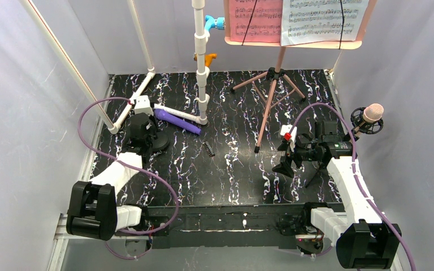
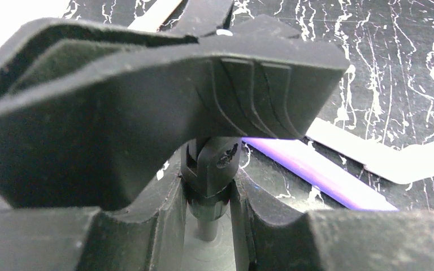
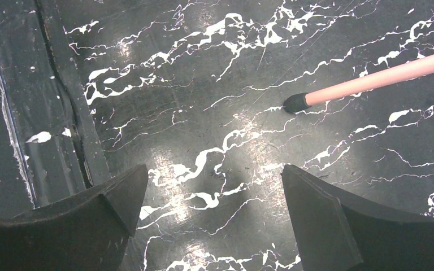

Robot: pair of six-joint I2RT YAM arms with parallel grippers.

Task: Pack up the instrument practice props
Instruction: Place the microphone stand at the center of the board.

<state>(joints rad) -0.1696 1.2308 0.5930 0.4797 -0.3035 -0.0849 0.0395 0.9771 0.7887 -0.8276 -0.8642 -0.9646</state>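
The pink tripod music stand [image 1: 274, 96] stands at the back right, its desk carrying a pink page [image 1: 254, 20] and a white page [image 1: 322, 20]. A purple tube [image 1: 178, 120] [image 2: 316, 169] lies at the back left with a pale tube [image 1: 175, 112] [image 2: 373, 155] beside it. Just in front of them my left gripper [image 1: 144, 138] [image 2: 209, 197] is shut on the stem [image 2: 209, 169] of a small black stand with a round base and a wide cradle top. My right gripper [image 1: 287, 164] [image 3: 215, 192] hangs open over bare table, near a pink stand leg [image 3: 373, 82].
A white pipe frame [image 1: 202, 68] with blue and orange fittings rises at the back centre. A small black comb-like clip [image 1: 208, 148] lies mid-table. A pink-headed microphone [image 1: 373, 113] on a black stand sits by the right wall. Grey walls enclose the table.
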